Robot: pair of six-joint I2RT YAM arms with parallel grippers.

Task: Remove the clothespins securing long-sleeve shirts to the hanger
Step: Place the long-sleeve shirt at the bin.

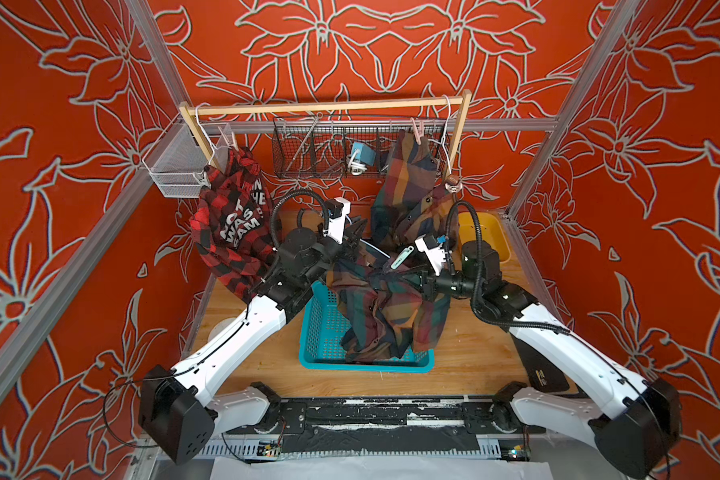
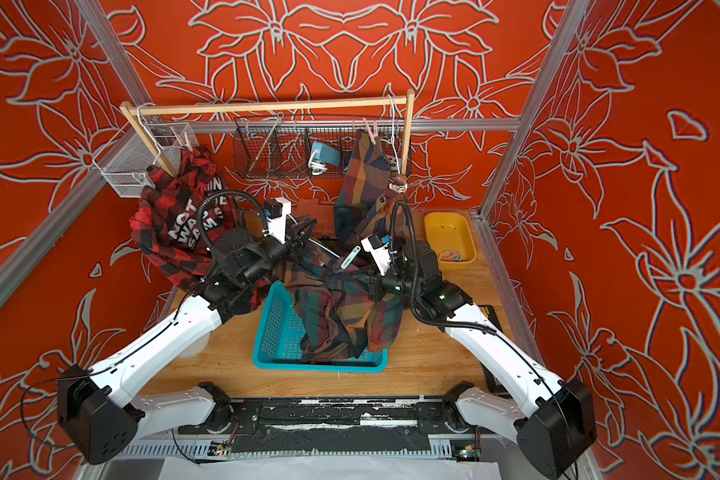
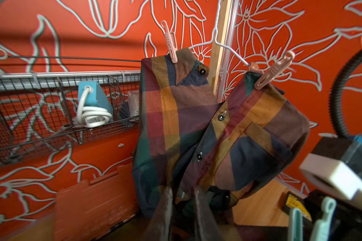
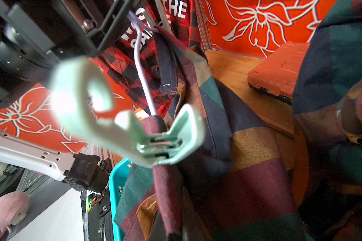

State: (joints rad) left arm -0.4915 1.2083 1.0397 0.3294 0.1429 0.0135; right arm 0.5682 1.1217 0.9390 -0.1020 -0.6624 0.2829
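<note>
A dark plaid shirt (image 1: pixel 383 307) on a white wire hanger (image 4: pixel 141 73) hangs over the basket. My right gripper (image 4: pixel 171 225) is shut on its shoulder, and a mint clothespin (image 4: pixel 155 141) is clipped just past the fingertips. My left gripper (image 1: pixel 356 237) is open near the hanger. A second dark plaid shirt (image 3: pixel 196 116) hangs from the rail at the right under two pink clothespins (image 3: pixel 170 44), (image 3: pixel 274 71). The red-and-black shirt (image 1: pixel 229 232) hangs at the left with a pale clothespin (image 1: pixel 227 135).
A blue basket (image 1: pixel 321 332) sits mid-table under the held shirt. A yellow tray (image 2: pixel 449 237) with loose pins stands at the back right. A black wire basket (image 1: pixel 308 153) and a wooden rail (image 1: pixel 325 106) cross the back. An orange case (image 3: pixel 92 200) lies on the table.
</note>
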